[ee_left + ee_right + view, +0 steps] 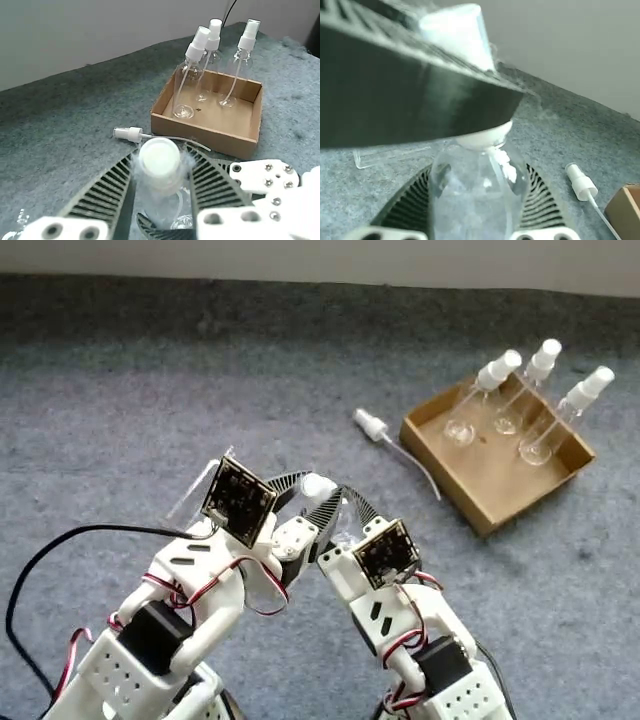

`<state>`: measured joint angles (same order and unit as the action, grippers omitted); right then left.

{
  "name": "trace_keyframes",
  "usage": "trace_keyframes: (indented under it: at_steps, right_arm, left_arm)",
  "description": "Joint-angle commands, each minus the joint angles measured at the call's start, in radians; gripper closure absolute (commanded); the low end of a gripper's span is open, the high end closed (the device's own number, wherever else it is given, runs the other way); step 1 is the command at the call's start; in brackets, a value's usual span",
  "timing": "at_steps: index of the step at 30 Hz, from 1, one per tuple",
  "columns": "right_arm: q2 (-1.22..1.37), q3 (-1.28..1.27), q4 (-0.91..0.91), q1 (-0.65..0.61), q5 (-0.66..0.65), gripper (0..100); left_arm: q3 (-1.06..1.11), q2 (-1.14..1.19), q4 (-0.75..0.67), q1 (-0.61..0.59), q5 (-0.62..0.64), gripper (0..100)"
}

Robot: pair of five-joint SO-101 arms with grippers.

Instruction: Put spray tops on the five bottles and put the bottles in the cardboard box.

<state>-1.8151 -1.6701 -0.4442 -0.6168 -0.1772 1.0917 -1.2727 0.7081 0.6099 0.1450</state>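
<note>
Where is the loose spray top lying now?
In the high view, the loose spray top lies on the grey carpet just left of the cardboard box, its thin tube running along the box's near wall.

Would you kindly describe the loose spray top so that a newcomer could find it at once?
Start at the cardboard box on the grey carpet, where three bottles stand. In the high view, the spray top lies flat just left of it, its thin tube trailing alongside. Alone among the tops, it sits on no bottle.
</note>
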Motion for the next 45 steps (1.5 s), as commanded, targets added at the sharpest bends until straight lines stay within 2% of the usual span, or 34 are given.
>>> trace_keyframes:
  at_steps: [1, 5, 11, 21, 25, 36, 45]
  right_arm:
    - [-0.022, -0.114, 0.004, -0.007, -0.008, 96.7]
    - [-0.021, -0.114, 0.002, -0.007, -0.008, 96.7]
    - [-0.022, -0.114, -0.022, -0.007, -0.008, 96.7]
    - [-0.022, -0.114, -0.024, 0.005, -0.008, 96.7]
    - [-0.022, -0.114, -0.019, 0.054, -0.008, 96.7]
    - [-0.022, -0.114, -0.021, 0.059, -0.006, 96.7]
    - [-0.016, -0.114, -0.024, 0.061, -0.005, 96.7]
  left_arm:
    - [0.005, 0.002, 0.006, 0.022, -0.02, 99]
    - [0.005, -0.005, 0.006, 0.015, -0.021, 98]
    - [0.005, -0.007, 0.011, 0.013, -0.018, 80]
    - [-0.015, -0.01, 0.015, 0.012, -0.023, 81]
    - [-0.082, -0.01, 0.109, 0.012, -0.023, 81]
    - [-0.251, -0.01, 0.302, 0.012, -0.025, 81]
    - [-0.414, -0.01, 0.594, 0.012, -0.026, 81]
